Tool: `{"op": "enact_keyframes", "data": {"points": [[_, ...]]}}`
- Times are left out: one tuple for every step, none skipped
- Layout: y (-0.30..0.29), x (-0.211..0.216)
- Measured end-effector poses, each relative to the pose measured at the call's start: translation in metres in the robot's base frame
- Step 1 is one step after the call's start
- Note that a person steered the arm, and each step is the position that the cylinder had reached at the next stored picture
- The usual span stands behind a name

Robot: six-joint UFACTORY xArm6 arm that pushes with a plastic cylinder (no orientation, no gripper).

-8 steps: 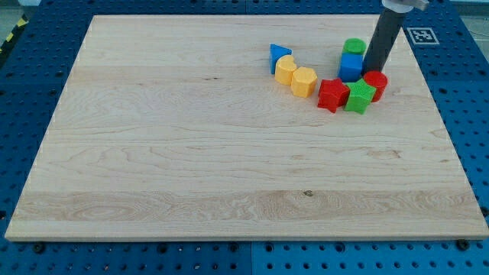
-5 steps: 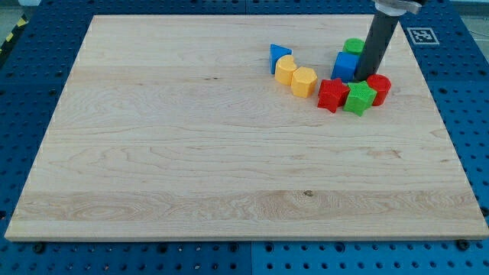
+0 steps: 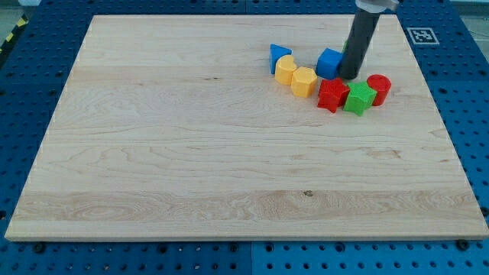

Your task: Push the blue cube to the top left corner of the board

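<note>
The wooden surface (image 3: 191, 153) lies bare across its whole left side; every block is bunched toward the view's top right. Farthest to the view's left of them sits a blue wedge-shaped block (image 3: 280, 56), touching a yellow rounded block (image 3: 286, 71) just below it, which in turn presses against a yellow hexagonal block (image 3: 304, 81). Next comes the blue cube (image 3: 330, 63), well away from the top left corner, standing just above a red star-shaped block (image 3: 332, 95). My tip (image 3: 350, 76) sits against the cube's right side, the dark rod rising from it out of the view's top. A sliver of green shows behind the rod, perhaps another block, though I can't be sure. Right of the red star is a green star-shaped block (image 3: 357, 98), then a red cylinder (image 3: 378, 88). There is no gripper here to be wide or narrow, only the rod.
</note>
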State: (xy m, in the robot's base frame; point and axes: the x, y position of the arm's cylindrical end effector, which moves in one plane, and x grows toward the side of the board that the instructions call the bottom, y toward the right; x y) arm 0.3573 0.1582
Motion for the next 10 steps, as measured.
{"op": "enact_keyframes", "data": {"points": [[-0.015, -0.005], [-0.02, -0.024], [-0.052, -0.032], [-0.087, -0.041], [-0.073, -0.043], [-0.042, -0.043], [-0.035, -0.058], [-0.058, -0.067], [-0.102, -0.078], [-0.131, -0.087]]}}
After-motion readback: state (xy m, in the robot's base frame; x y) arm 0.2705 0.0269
